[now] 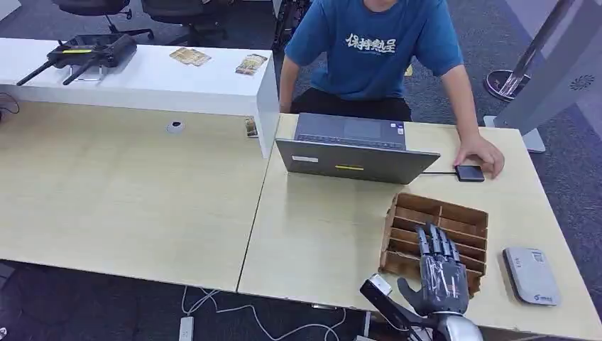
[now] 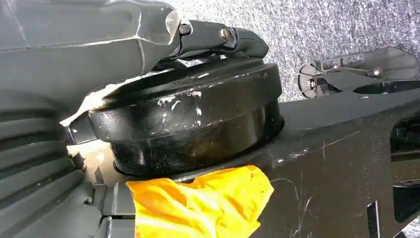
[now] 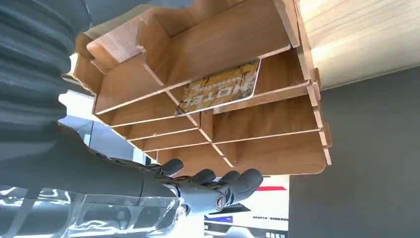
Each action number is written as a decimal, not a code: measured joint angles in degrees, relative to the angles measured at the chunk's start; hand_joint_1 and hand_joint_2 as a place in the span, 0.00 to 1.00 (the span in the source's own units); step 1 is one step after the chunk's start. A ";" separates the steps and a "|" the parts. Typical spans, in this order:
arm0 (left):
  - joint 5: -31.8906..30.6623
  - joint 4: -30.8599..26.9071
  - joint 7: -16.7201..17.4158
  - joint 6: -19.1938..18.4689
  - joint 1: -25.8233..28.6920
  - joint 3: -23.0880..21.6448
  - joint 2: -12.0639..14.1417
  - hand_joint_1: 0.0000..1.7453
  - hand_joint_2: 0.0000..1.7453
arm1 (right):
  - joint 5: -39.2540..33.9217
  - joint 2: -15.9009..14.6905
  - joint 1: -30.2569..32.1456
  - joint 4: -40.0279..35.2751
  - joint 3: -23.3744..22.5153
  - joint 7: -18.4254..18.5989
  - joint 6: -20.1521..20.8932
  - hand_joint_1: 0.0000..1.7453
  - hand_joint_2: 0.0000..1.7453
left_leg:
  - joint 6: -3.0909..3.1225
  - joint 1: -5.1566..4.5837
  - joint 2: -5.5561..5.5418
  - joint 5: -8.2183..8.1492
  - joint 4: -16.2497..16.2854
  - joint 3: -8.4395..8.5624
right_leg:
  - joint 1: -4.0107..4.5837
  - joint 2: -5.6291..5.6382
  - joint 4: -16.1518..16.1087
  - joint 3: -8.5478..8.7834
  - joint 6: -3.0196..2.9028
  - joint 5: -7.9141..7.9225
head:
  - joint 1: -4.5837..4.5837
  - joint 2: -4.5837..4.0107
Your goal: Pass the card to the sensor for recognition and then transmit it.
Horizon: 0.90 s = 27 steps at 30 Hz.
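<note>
A yellowish card (image 3: 218, 89) printed with "HOTEL" stands on edge in one slot of the wooden rack (image 3: 277, 153). The rack (image 1: 441, 213) stands on the table near the front right edge. My right hand (image 1: 444, 273) hovers over the rack's near side with fingers stretched forward and spread, holding nothing; the right wrist view has its fingers (image 3: 218, 186) just off the rack's edge, apart from the card. A small black reader (image 1: 469, 172) lies beyond the rack, wired to the laptop, with a person's hand on it. My left hand (image 2: 74, 59) hangs by my body, holding nothing.
A grey laptop (image 1: 355, 153) stands behind the rack, its back to me, and a person in a blue shirt (image 1: 373, 50) sits beyond it. A grey-white device (image 1: 531, 275) lies right of the rack. Loose cards (image 1: 190, 57) and a black device (image 1: 85, 53) rest on the white shelf.
</note>
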 joint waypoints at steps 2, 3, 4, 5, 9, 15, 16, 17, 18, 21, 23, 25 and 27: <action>0.00 0.00 -0.04 0.02 0.01 0.00 0.00 0.00 1.00 | -0.07 -0.04 0.00 -0.02 0.02 0.00 0.04 0.00 1.00 | 0.00 0.00 0.00 0.00 0.00 0.00 | 0.00 0.00 0.00 0.00 0.00 0.00 | 0.00 0.00; 0.00 0.00 -0.04 0.02 0.01 0.00 0.00 0.00 1.00 | -0.18 -0.07 0.00 -0.02 0.02 0.00 0.11 0.00 1.00 | 0.00 0.00 0.00 0.00 0.00 0.00 | 0.00 0.00 0.00 0.00 0.00 0.00 | 0.00 0.00; 0.00 0.00 -0.07 0.02 0.01 0.00 0.00 0.00 1.00 | -0.31 -0.07 0.00 -0.02 0.04 0.00 0.13 0.00 1.00 | 0.00 0.00 0.00 0.00 0.00 0.00 | 0.00 0.00 0.00 0.00 0.00 0.00 | 0.02 0.00; 0.00 0.00 -0.07 0.02 0.01 0.00 0.00 0.00 1.00 | -0.48 -0.07 -0.01 -0.02 0.07 -0.02 0.24 0.00 1.00 | 0.00 0.00 0.00 0.00 0.00 0.00 | 0.00 0.00 0.00 0.00 0.00 0.00 | 0.00 0.00; 0.00 0.00 -0.07 0.02 0.01 0.00 0.02 0.00 1.00 | -0.68 -0.07 -0.01 -0.04 0.13 -0.15 0.09 0.00 1.00 | 0.00 0.00 0.00 0.00 0.00 0.00 | 0.00 0.00 0.00 0.00 0.00 0.00 | 0.00 0.00; 0.00 0.00 -0.17 0.02 0.01 0.00 0.00 0.00 1.00 | -0.94 -0.07 0.10 -0.28 0.17 -0.39 -0.83 0.00 1.00 | 0.00 0.00 0.00 0.00 0.00 0.00 | 0.00 0.00 0.00 0.00 0.00 0.00 | 0.02 0.00; 0.00 0.00 -0.24 0.02 0.02 0.00 0.02 0.00 1.00 | -0.94 -0.07 0.17 -0.37 0.17 -0.39 -0.96 0.00 1.00 | 0.00 0.00 0.00 0.00 0.00 0.00 | 0.00 0.00 0.00 0.00 0.00 0.00 | 0.00 0.00; 0.00 0.00 -0.26 0.02 0.04 0.00 0.02 0.00 1.00 | -0.94 -0.07 0.26 -0.46 0.17 -0.39 -1.03 0.00 1.00 | 0.00 0.00 0.00 0.00 0.00 0.00 | 0.00 0.00 0.00 0.00 0.00 0.00 | 0.00 0.00; 0.00 0.00 -0.28 0.02 0.04 0.00 0.02 0.00 1.00 | -0.94 -0.07 0.34 -0.48 0.17 -0.42 -1.12 0.00 1.00 | 0.00 0.00 0.00 0.00 0.00 0.00 | 0.00 0.00 0.00 0.00 0.00 0.00 | 0.00 0.00; 0.00 0.00 -0.31 0.07 0.05 0.00 0.00 0.00 1.00 | -0.94 -0.07 0.49 -0.50 0.17 -0.42 -1.27 0.00 1.00 | 0.00 0.00 0.00 0.00 0.00 0.00 | 0.00 0.00 0.00 0.00 0.00 0.00 | 0.02 0.00; 0.00 0.00 -0.31 0.07 0.05 0.00 0.00 0.00 1.00 | -0.94 -0.07 0.57 -0.50 0.17 -0.42 -1.29 0.00 1.00 | 0.00 0.00 0.00 0.00 0.00 0.00 | 0.00 0.00 0.00 0.00 0.00 0.00 | 0.00 0.00; 0.00 0.00 -0.31 0.07 0.05 0.00 0.00 0.00 1.00 | -0.94 -0.07 0.60 -0.50 0.17 -0.42 -1.29 0.09 1.00 | 0.00 0.00 0.00 0.00 0.00 0.00 | 0.00 0.00 0.00 0.00 0.00 0.00 | 0.00 0.00; 0.00 0.00 -0.31 0.07 0.05 0.00 0.00 0.00 1.00 | -0.94 -0.07 0.61 -0.50 0.20 -0.42 -1.29 0.91 1.00 | 0.00 0.00 0.00 0.00 0.00 0.00 | 0.00 0.00 0.00 0.00 0.00 0.00 | 0.00 0.00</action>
